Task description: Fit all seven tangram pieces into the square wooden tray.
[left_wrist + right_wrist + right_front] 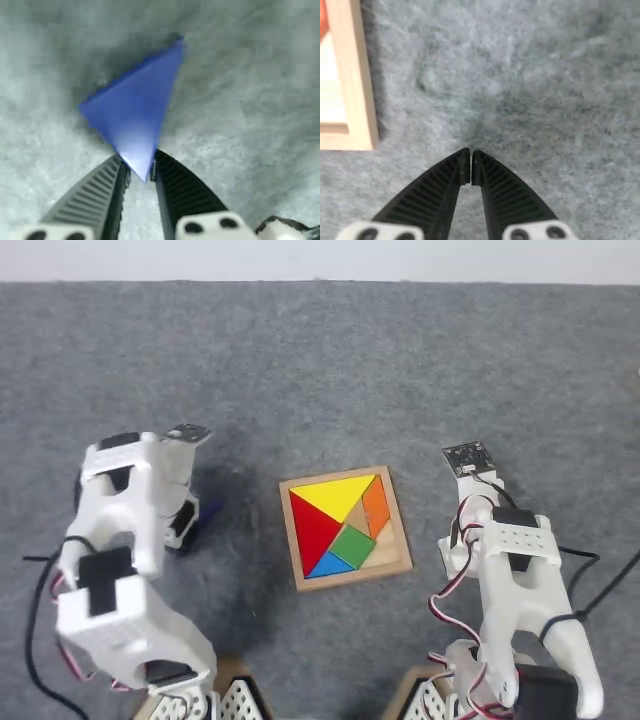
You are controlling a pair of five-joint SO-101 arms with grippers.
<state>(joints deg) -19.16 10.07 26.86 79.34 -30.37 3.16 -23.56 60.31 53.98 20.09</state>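
Observation:
The square wooden tray (pixel 399 523) lies mid-table holding yellow (pixel 335 496), red (pixel 311 528), green (pixel 352 545), orange (pixel 376 507) and light blue (pixel 329 564) pieces, with bare wood at its near right corner. My left gripper (pixel 141 172) is shut on one corner of a dark blue triangle (pixel 137 112), which hangs over the grey felt left of the tray. A sliver of that triangle (pixel 205 516) shows beside the left arm in the high view. My right gripper (pixel 470 166) is shut and holds nothing, hovering over felt just right of the tray's corner (pixel 355 100).
Grey felt (pixel 330 370) covers the whole table. The two arm bases (pixel 230 700) stand at the near edge. Cables (pixel 590 590) trail beside the right arm.

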